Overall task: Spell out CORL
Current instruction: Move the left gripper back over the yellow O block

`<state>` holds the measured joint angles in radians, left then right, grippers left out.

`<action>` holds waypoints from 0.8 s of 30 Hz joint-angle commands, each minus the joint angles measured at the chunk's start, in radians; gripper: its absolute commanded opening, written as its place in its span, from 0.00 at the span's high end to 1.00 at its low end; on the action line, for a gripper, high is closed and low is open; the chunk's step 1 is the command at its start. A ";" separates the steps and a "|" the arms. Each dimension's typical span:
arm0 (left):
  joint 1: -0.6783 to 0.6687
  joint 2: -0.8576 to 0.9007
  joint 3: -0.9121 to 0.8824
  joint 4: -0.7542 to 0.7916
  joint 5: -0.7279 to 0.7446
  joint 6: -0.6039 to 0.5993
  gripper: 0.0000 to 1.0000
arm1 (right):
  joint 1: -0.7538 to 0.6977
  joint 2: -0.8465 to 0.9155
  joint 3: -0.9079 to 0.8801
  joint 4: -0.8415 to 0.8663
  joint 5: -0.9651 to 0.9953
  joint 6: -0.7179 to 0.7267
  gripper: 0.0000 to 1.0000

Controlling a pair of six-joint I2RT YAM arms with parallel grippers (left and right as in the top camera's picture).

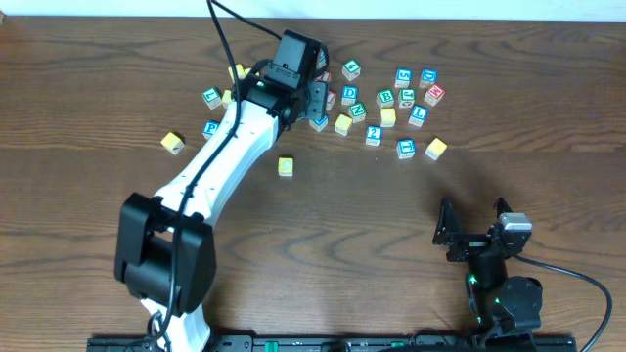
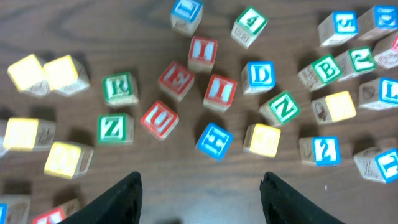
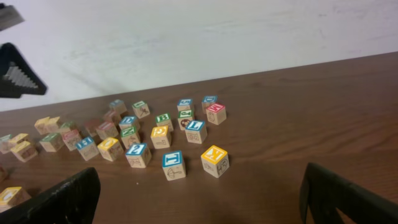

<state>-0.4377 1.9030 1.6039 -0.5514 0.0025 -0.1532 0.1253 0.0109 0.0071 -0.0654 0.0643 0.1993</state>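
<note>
Several wooden letter blocks lie scattered at the far middle of the table. In the left wrist view I see a green R, a blue D, a red U, a red E, a blue H and a blue L at the right edge. My left gripper is open and empty, hovering just short of the H block; overhead it is over the cluster's left part. My right gripper is open and empty, far from the blocks, near the front right.
Loose yellow blocks lie apart from the cluster at the left, the middle and the right. A blue T block and a yellow K block are nearest the right gripper. The left arm crosses the table's left half.
</note>
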 commanded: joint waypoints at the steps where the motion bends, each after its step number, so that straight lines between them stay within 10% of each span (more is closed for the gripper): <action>1: -0.024 0.104 0.022 0.054 0.021 0.091 0.40 | -0.015 -0.005 -0.002 -0.003 0.005 -0.014 0.01; 24: -0.103 0.428 0.335 -0.084 0.013 0.301 0.44 | -0.015 -0.005 -0.002 -0.003 0.004 -0.014 0.01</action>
<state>-0.5426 2.3329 1.9198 -0.6445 0.0204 0.1326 0.1253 0.0109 0.0071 -0.0658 0.0639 0.1993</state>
